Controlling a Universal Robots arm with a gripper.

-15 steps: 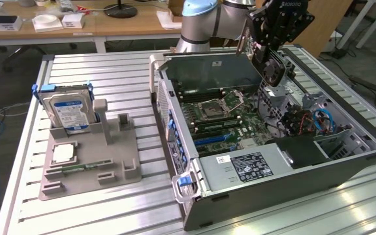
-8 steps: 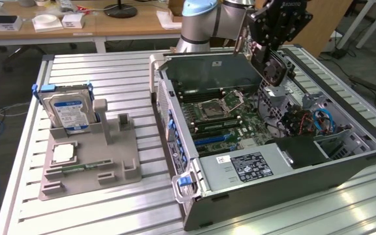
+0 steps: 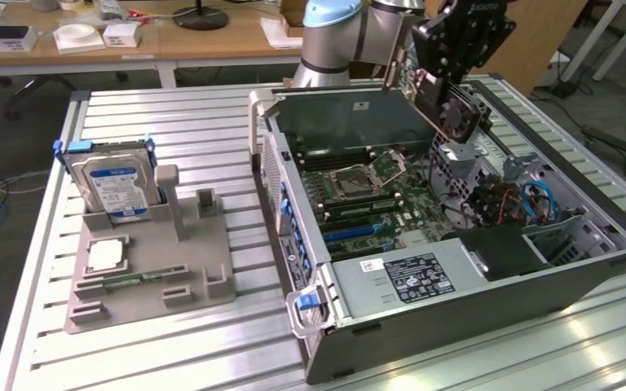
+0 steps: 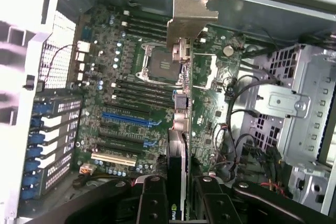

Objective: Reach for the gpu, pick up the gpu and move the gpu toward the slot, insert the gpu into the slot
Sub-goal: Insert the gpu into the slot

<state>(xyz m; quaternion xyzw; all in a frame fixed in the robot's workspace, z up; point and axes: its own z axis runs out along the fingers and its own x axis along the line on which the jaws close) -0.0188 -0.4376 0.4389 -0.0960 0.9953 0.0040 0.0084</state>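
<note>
1. Claw [image 4: 178,195] pinches gpu [image 4: 180,150] edge-on, held above open pc case [image 3: 324,318], clear of mobo [image 4: 121,77].
2. Blue slot [image 4: 128,118] sits below claw, off to one side; not lined up w/ card.
3. Risk: card tilts in pinch, or bracket [image 4: 191,19] snags case wall, so edge misses slot and scrapes board parts.
4. Writing: gpu edge by claw shows what looks like Nvidia mark; psu label [image 3: 411,277] unreadable.

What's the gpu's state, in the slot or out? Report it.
Out. The claw holds the gpu above the motherboard, not seated in any slot.
</note>
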